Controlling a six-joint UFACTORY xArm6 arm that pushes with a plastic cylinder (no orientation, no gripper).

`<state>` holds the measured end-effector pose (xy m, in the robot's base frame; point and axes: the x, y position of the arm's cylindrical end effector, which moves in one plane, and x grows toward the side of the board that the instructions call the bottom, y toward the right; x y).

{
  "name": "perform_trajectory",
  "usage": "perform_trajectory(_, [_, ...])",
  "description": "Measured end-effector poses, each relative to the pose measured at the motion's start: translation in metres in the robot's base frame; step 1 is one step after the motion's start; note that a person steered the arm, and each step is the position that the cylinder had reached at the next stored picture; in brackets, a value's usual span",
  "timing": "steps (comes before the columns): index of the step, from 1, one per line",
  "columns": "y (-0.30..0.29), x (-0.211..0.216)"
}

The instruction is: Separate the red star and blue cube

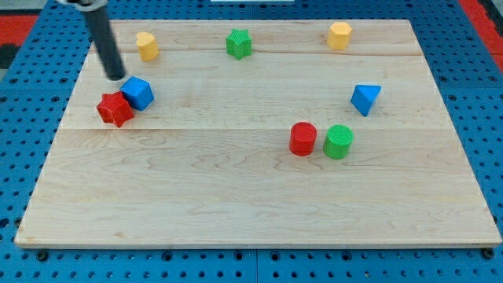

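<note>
The red star (115, 108) lies near the board's left edge, touching the blue cube (138, 93), which sits just up and to the right of it. My tip (116, 76) is at the lower end of the dark rod, just above and left of the blue cube, a short gap from it and above the red star.
The wooden board (251, 204) also holds a yellow block (147, 45) at the top left, a green star (239, 43) at the top middle, a yellow block (339, 35) at the top right, a blue triangular block (365, 99) at the right, and a red cylinder (302, 139) beside a green cylinder (339, 141).
</note>
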<state>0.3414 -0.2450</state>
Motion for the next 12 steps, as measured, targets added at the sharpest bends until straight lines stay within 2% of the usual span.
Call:
perform_trajectory(2, [0.052, 0.088])
perform_trajectory(3, [0.056, 0.114])
perform_trajectory(7, [0.061, 0.114])
perform_trajectory(9, [0.095, 0.114])
perform_trajectory(10, [0.150, 0.108])
perform_trajectory(11, [0.166, 0.141])
perform_trajectory(12, [0.110, 0.158])
